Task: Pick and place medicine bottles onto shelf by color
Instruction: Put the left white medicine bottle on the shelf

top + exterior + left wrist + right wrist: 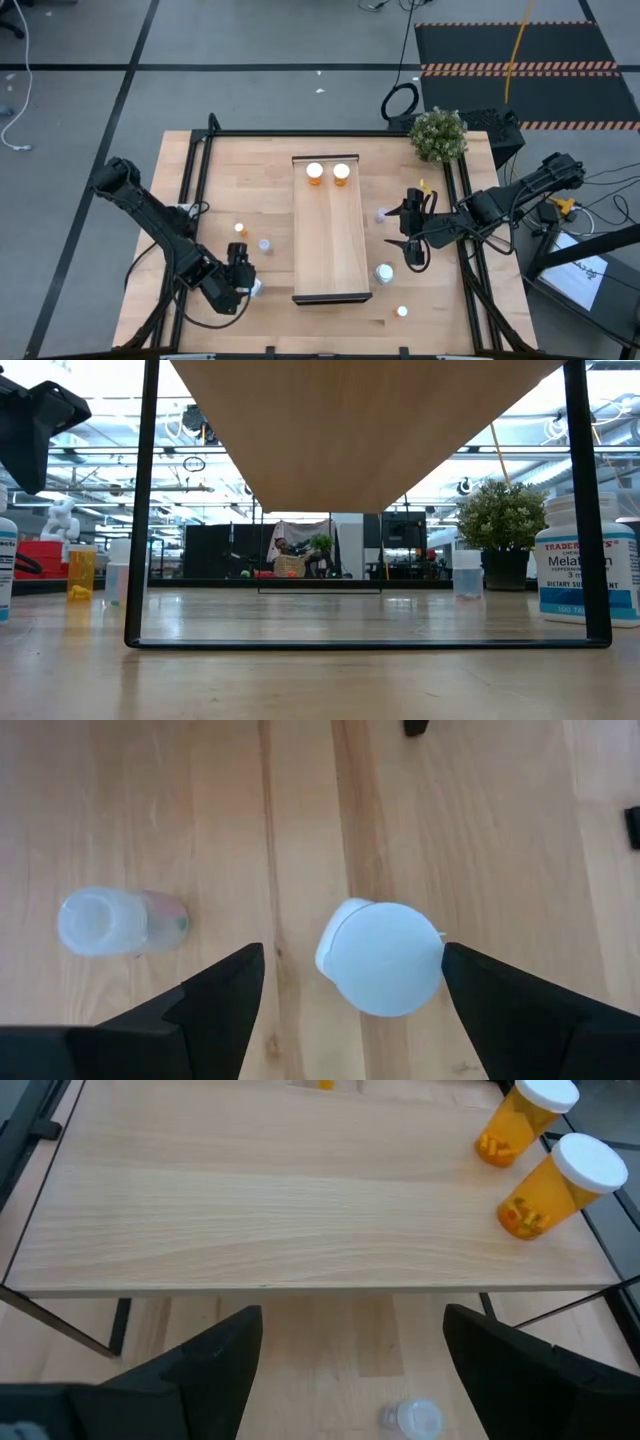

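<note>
While left claw (pixel 345 980) gapes astride white bottle (pixel 382 957) | clear bottle (pixel 110 920) beside | right claw (pixel 345 1345) open

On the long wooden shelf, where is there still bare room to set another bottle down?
The long light-wood shelf is bare from just below the two orange white-capped bottles at its far end down to its near dark edge. Only that far end is crowded. The open left gripper straddles a white-capped bottle on the table.
</note>
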Action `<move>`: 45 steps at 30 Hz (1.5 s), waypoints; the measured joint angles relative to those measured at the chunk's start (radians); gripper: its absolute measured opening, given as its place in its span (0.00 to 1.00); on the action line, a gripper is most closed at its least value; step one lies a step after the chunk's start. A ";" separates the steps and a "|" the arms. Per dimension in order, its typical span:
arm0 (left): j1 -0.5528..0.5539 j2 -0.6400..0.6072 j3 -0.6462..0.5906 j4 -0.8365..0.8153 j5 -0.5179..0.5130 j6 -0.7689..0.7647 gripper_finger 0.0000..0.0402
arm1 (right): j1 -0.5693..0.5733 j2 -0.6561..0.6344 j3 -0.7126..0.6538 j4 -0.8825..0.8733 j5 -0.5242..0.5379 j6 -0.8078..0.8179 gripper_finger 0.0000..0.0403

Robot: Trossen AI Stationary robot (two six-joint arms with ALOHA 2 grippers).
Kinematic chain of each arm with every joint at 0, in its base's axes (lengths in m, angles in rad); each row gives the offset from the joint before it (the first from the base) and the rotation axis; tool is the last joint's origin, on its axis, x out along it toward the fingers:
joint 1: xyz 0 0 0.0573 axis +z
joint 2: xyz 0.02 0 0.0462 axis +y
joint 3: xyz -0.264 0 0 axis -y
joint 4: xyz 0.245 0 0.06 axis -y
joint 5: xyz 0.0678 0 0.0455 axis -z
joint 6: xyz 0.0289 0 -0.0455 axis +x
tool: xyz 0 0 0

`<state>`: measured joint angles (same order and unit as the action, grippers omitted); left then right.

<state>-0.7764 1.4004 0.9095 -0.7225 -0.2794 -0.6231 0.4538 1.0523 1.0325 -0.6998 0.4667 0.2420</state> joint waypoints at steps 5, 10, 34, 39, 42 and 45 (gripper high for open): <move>-0.016 0.002 -0.030 0.036 0.008 0.020 0.77 | 0.000 0.000 0.000 0.000 0.000 0.001 0.77; -0.032 0.001 -0.038 0.073 -0.001 0.020 0.77 | 0.000 0.000 0.000 0.000 0.000 0.008 0.77; -0.050 0.160 -0.037 0.144 -0.051 0.110 0.77 | 0.000 0.000 0.000 0.038 0.000 0.076 0.77; -0.050 0.183 -0.037 0.152 -0.046 0.121 0.77 | 0.000 0.000 0.000 0.038 0.000 0.087 0.77; -0.050 0.185 -0.037 0.150 -0.044 0.121 0.77 | 0.000 0.000 0.000 0.038 0.000 0.086 0.77; -0.049 0.184 -0.037 0.151 -0.046 0.108 0.77 | 0.000 0.000 0.000 0.037 0.000 0.082 0.77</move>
<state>-0.8249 1.5843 0.8722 -0.5716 -0.3250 -0.5156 0.4541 1.0527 1.0321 -0.6624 0.4667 0.3239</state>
